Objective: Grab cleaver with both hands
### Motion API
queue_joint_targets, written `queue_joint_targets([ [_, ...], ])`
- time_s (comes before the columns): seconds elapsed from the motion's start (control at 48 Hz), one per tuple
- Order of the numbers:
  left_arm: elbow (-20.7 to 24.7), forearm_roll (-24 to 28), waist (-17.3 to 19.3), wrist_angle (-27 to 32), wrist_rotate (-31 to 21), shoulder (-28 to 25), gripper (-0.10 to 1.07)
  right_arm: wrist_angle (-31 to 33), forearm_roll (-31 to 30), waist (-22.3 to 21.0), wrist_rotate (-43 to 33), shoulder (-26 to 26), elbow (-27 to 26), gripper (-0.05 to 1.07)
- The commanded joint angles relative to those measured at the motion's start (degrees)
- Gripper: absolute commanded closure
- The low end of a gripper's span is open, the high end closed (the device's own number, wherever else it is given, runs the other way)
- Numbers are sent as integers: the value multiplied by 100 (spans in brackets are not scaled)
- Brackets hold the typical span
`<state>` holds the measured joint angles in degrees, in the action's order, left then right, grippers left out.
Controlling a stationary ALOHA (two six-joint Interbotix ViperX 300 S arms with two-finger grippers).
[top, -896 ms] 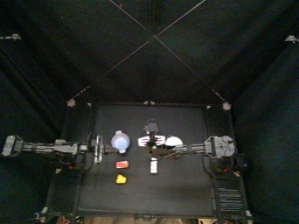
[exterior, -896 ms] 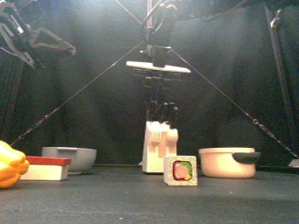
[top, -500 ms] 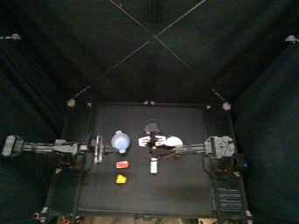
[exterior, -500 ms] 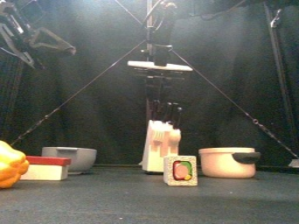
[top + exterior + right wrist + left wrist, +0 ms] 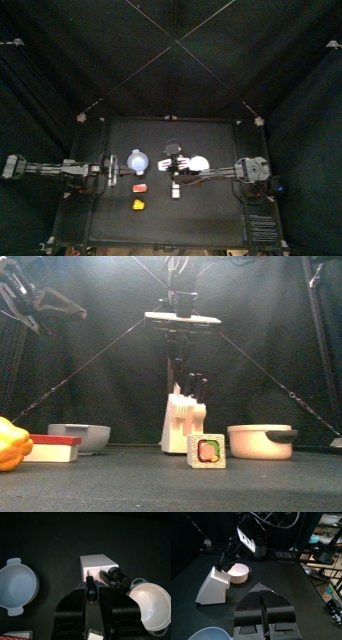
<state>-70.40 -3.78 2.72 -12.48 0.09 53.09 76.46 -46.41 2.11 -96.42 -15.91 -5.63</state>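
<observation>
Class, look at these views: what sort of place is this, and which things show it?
Probably a robot test pen staged as a toy kitchen: black curtains enclose a small black table set with a white knife block, a lidless pot and a small bowl.

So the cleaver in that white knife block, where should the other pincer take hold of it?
Probably its free end, once it is out of the block. The cleaver is still in the block, with the right pincer at a black handle there, so the left pincer, now shut, would open and come in level from the left.
</observation>
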Motion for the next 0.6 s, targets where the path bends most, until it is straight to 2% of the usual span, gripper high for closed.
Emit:
queue_joint_targets([
  [0.0, 70, 18, 0, -26, 9, -26, 100, 53, -53, 26, 9, 325, -149, 52],
  [0.354, 70, 18, 26, -26, 9, -26, 100, 272, -62, 237, 18, 483, -202, 52],
  [0.583, 70, 9, 35, -26, 9, -26, 100, 536, -290, 510, 9, 633, -334, 52],
])
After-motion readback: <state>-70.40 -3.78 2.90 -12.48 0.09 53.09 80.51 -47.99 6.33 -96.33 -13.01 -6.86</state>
